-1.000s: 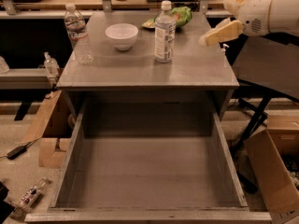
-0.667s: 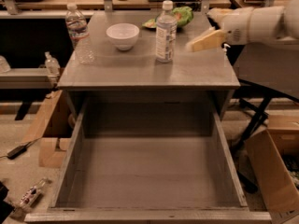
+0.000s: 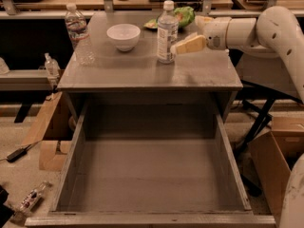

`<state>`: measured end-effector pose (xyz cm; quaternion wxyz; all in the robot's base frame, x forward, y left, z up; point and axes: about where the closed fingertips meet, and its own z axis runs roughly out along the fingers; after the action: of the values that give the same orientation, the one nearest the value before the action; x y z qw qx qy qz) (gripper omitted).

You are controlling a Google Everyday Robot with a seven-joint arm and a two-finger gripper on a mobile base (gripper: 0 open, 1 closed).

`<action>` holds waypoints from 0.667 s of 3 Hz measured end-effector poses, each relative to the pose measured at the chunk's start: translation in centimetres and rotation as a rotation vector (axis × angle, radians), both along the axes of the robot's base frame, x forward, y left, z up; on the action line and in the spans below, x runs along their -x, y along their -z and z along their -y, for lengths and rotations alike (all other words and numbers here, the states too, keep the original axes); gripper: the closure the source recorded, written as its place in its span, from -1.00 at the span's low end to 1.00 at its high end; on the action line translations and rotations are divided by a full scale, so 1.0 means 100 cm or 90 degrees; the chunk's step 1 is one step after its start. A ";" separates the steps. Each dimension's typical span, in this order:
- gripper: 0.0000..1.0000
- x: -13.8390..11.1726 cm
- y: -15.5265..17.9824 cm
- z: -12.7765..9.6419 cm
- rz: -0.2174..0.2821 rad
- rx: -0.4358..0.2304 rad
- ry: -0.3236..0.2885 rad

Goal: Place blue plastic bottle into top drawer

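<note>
The blue plastic bottle stands upright on the grey cabinet top, right of centre; it is clear with a white cap and a wide pale label. My gripper is at the end of the white arm coming in from the right. It is just to the right of the bottle at label height, open, with the near cream fingertip almost touching the bottle. The top drawer is pulled fully out below the cabinet top, and its flat grey bottom is bare.
A white bowl and a taller ribbed clear bottle stand on the left of the cabinet top. A green item lies behind the blue bottle. Cardboard boxes sit on the floor at both sides.
My arm has swung left and slightly down across the cabinet top, bringing the gripper from the right edge up to the blue plastic bottle. The bottle has not moved.
</note>
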<state>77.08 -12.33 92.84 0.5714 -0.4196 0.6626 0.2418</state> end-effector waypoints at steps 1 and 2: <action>-1.00 -0.012 0.005 -0.019 -0.004 -0.031 0.004; -0.75 -0.023 0.004 -0.041 0.005 -0.069 0.005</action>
<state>79.37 -8.22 92.46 0.5966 -0.3862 0.6482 0.2732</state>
